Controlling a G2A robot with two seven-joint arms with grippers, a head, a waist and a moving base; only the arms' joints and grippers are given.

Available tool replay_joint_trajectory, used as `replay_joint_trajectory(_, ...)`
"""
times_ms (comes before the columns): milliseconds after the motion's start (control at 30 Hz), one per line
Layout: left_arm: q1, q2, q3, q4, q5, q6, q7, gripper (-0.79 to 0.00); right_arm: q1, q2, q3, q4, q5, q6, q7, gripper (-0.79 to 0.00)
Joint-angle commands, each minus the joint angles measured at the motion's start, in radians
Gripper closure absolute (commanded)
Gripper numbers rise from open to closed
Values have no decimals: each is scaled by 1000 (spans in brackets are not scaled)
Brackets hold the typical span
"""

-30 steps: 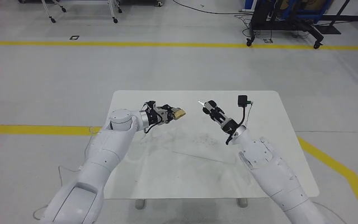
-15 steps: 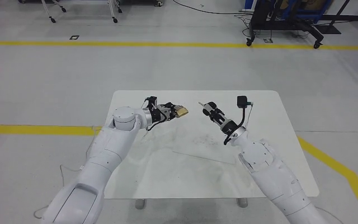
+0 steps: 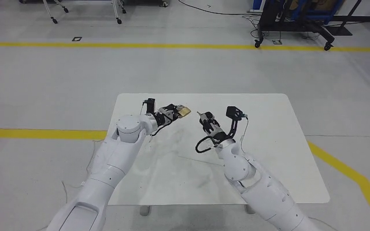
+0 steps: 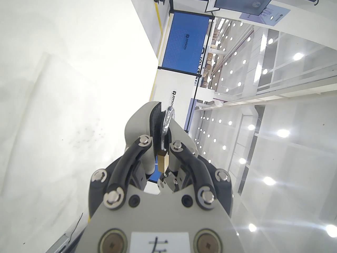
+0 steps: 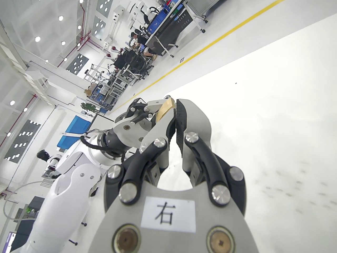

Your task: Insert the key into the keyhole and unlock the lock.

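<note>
Left gripper [image 3: 175, 111]: clamped on the brass lock [image 3: 183, 110], holding it off the table [image 3: 277, 121] over the far middle, with the body jutting to the right.
Right gripper [image 3: 202, 119]: just right of the lock and apart from it, pads pressed together. It is judged to be pinching the key, which is too small to make out.
Lock: in the air between the two arms, not yet touched by the right gripper.
Risk: a key tip arriving slightly off line would likely skid over the brass instead of entering. A hard push could twist the lock in the left gripper's hold, or drive the thin key back between the pads.
Left wrist view: shows the silver shackle [image 4: 167, 122] seated between the fingers, a detail hidden from above.
Right wrist view: looks along the closed fingers towards the lock's brass end [image 5: 164, 110], giving the line-up. Whether the keyhole faces this way cannot be told.
Top view: lays out the sideways gap between the lock and the right gripper.
</note>
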Motion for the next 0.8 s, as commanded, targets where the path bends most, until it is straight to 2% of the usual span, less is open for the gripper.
replay_joint_trajectory(0, 5, 1, -2, -10, 4, 7, -3, 0, 17, -9, -9, 25, 22, -11, 5, 0)
replay_joint_trajectory(433, 9, 4, -6, -14, 2, 15, -37, 0, 44, -40, -19, 77, 59, -43, 45, 0)
replay_joint_trajectory(767, -7, 6, -24, 11, -2, -3, -43, 0, 38, -48, 11, 80, 72, -77, 101, 0)
